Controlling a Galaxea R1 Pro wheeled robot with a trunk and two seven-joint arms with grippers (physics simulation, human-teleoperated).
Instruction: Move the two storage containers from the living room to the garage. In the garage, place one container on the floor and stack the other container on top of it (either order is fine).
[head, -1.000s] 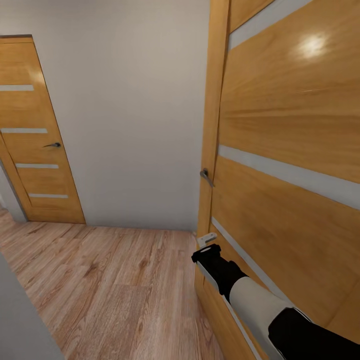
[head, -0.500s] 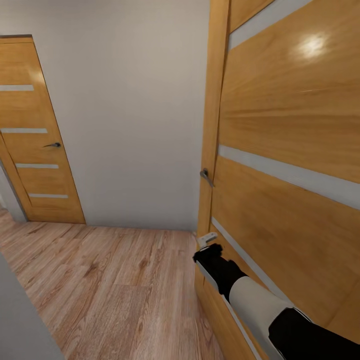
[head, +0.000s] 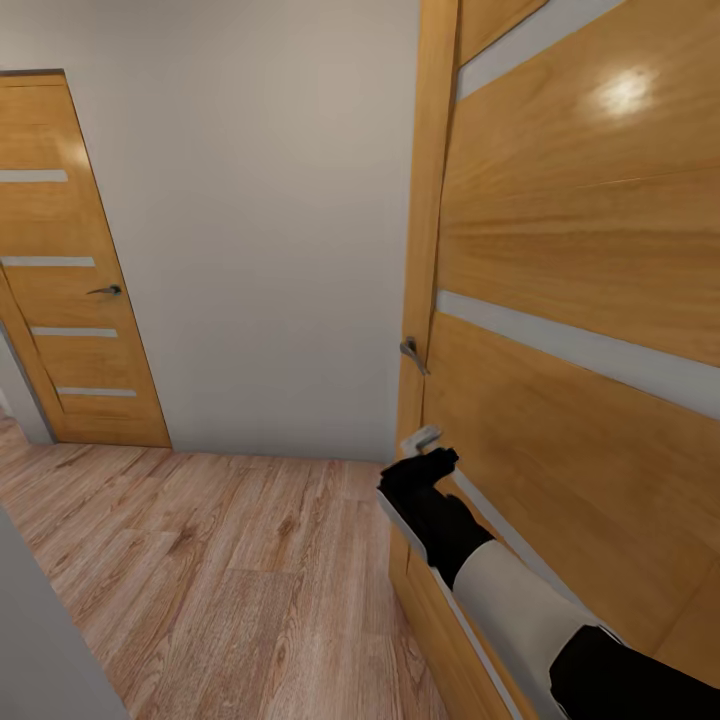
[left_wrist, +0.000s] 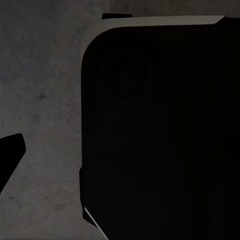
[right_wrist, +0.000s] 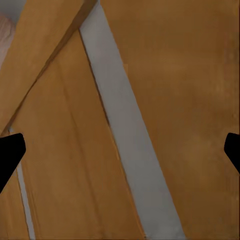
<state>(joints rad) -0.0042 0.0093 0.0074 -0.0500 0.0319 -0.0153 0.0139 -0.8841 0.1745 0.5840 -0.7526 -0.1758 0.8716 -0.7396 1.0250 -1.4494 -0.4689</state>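
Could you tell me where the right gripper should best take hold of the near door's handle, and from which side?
Probably grip the lever handle on its free end, coming from below, where the right gripper hovers against the near door.

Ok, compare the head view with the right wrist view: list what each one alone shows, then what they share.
Head view alone: the right arm reaching up toward the near door's handle and a second door farther off. Right wrist view alone: two dark fingertips spread wide apart, close against the wood. Shared: the near door with its frosted strip, the wood-plank floor, and a white wall.
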